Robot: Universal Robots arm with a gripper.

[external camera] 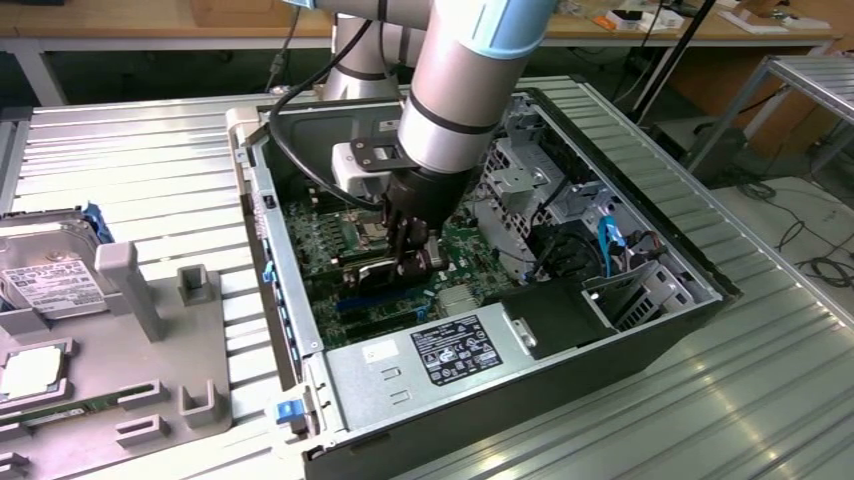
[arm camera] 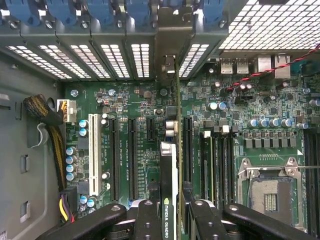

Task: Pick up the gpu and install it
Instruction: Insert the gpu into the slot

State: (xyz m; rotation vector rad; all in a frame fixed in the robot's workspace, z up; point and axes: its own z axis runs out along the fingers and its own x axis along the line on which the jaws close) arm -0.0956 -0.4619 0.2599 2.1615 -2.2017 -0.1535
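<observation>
The gpu [arm camera: 169, 165] stands on edge inside the open computer case [external camera: 694, 290], seen edge-on in the wrist view as a thin black card with a white label strip, its metal end bracket [arm camera: 170, 50] reaching up to the row of vented slot covers at the case's rear wall. The gripper [arm camera: 169, 220] has hold of it: two black fingers [arm camera: 147, 220] are closed against the card's two faces, one on each side, with only the card's thickness between them. Whether the card's lower edge is seated in a slot or just above it I cannot tell. In the exterior view the one arm [external camera: 461, 90] reaches down into the case and the gripper [external camera: 407, 262] sits low over the green motherboard [external camera: 314, 235]. On the motherboard [arm camera: 125, 105] the wrist view shows one white slot [arm camera: 93, 147], two long black slots [arm camera: 132, 155] beside it, and one empty processor socket [arm camera: 270, 192]. One power supply [external camera: 447, 345] with a printed label lies at the near end of the case. On the metal table [external camera: 134, 150], at the exterior view's left, a grey tray [external camera: 147, 330] holds one hard drive [external camera: 54, 280] with a white label and one green memory stick [external camera: 74, 412].
</observation>
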